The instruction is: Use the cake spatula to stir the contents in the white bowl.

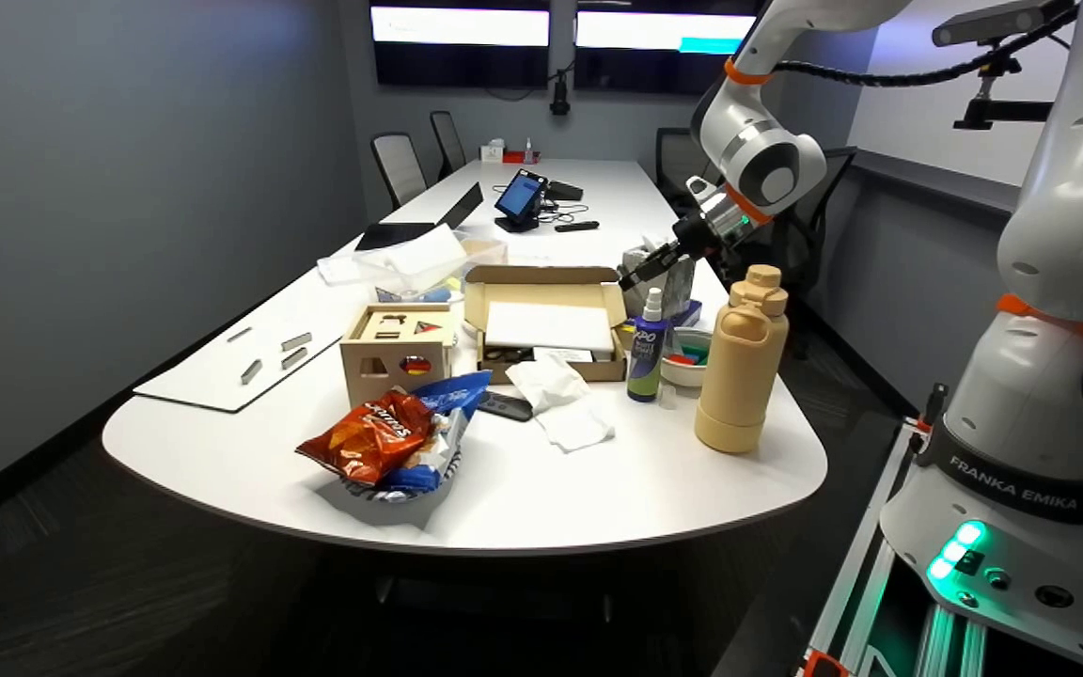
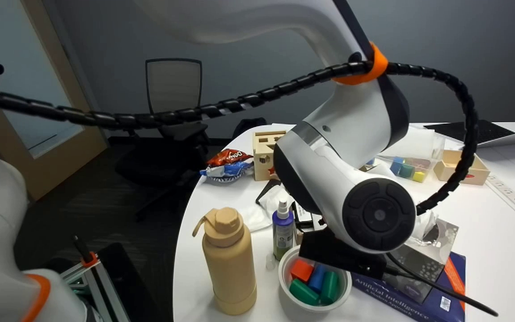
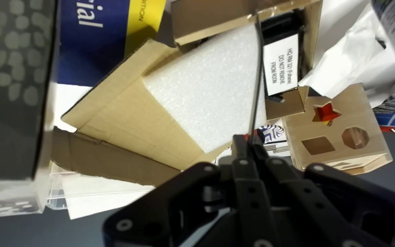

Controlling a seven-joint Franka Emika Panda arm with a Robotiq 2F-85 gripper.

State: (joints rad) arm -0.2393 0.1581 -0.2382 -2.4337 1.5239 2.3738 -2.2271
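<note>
The white bowl point(image 1: 682, 375) stands on the table behind the tan bottle in an exterior view. An exterior view from another place shows the bowl's rim point(image 2: 315, 308) with red, blue and green blocks inside. My gripper point(image 1: 634, 278) is in the air by the tissue box, above and beyond the bowl. In the wrist view my gripper point(image 3: 250, 141) is shut on a thin metal strip seen edge-on, the cake spatula point(image 3: 254, 110). The strip points away from the jaws, over the open cardboard box. I cannot make out the spatula in the exterior views. The bowl is out of the wrist view.
The tall tan bottle point(image 2: 230, 268) and spray bottle point(image 2: 283, 228) stand close beside the bowl. A tissue box point(image 2: 436, 241) on a book point(image 2: 456, 277) is on its other side. The open cardboard box point(image 1: 546, 371), wooden shape box point(image 1: 398, 353) and snack bags point(image 1: 377, 437) lie further off.
</note>
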